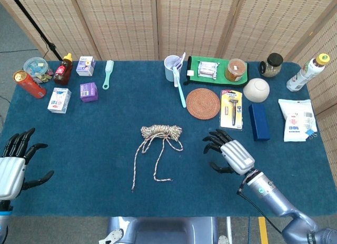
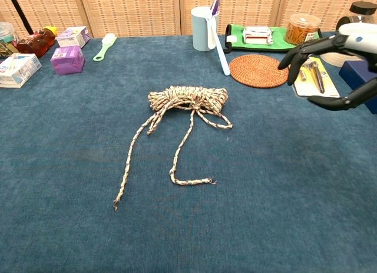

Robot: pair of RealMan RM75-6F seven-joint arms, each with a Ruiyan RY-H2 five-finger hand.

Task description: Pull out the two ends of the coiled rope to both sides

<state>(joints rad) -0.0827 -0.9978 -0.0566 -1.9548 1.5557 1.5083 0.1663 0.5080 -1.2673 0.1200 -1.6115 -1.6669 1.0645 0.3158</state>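
Note:
The coiled rope (image 1: 161,132) (image 2: 187,98) lies in the middle of the blue table. Two loose ends trail toward the front: one ends at the left (image 1: 132,188) (image 2: 116,206), the other bends right and ends near the centre (image 1: 169,179) (image 2: 210,181). My right hand (image 1: 229,152) (image 2: 339,59) hovers to the right of the coil with its fingers spread, holding nothing. My left hand (image 1: 13,165) stays at the table's front left edge, fingers apart and empty. It shows only in the head view.
A woven coaster (image 1: 202,103), a razor pack (image 1: 231,109) and a dark blue box (image 1: 258,122) lie behind the right hand. A cup with a toothbrush (image 1: 174,68), a green tray (image 1: 192,69), boxes (image 1: 88,91) and bottles (image 1: 62,70) line the far side.

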